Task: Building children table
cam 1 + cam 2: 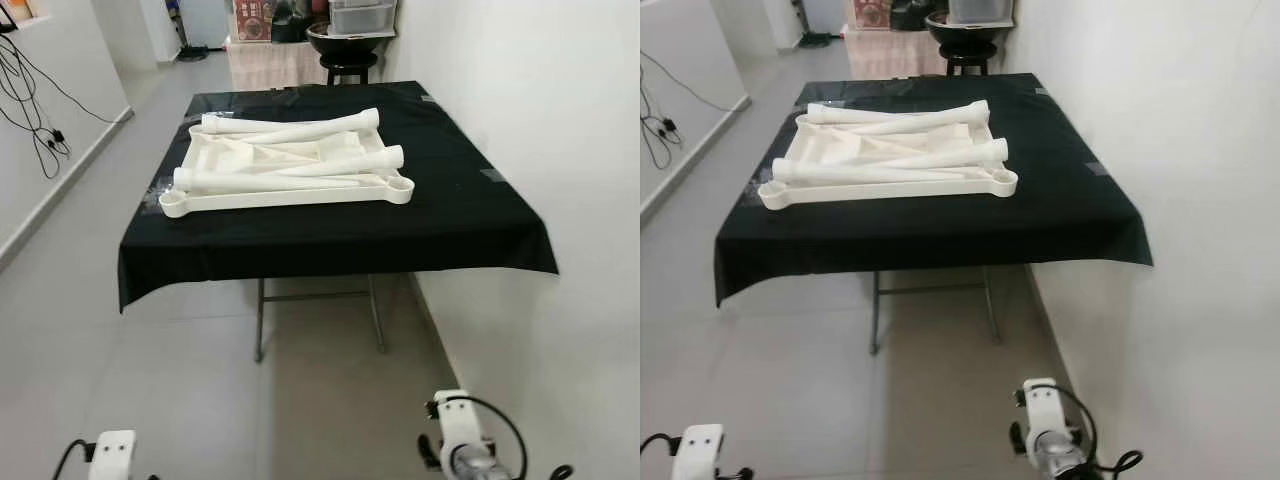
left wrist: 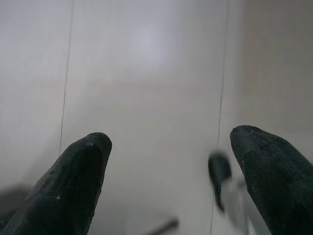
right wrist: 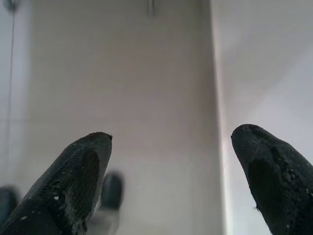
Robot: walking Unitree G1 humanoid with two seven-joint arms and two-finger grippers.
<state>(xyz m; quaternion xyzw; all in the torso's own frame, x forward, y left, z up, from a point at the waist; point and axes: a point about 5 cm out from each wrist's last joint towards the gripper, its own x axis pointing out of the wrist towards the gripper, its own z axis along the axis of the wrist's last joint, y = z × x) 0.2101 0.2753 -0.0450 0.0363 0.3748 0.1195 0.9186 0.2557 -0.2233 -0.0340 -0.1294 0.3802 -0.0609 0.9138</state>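
The white tabletop (image 1: 285, 195) lies upside down on the black-covered folding table (image 1: 460, 225), slightly left of the table's centre, with four loose white legs (image 1: 300, 130) stacked across its underside — two pointing toward the far right, two lying along the near edge. Round sockets show at the near corners (image 1: 400, 188). The parts appear to be moulded plastic: probably light, rigid and smooth, so likely to slip under a narrow pinch. A leg is best taken mid-length, where the tube is even, then steered by its end into a socket; the tabletop is best held at its raised rim. Both arms hang low, well above the floor, well short of the table. The left gripper (image 2: 166, 161) has its fingers spread apart with nothing between them; the right gripper (image 3: 168, 156) is likewise spread and empty. No brand, label or legible writing can be made out on the parts — the boxes at the far end are too small to read.
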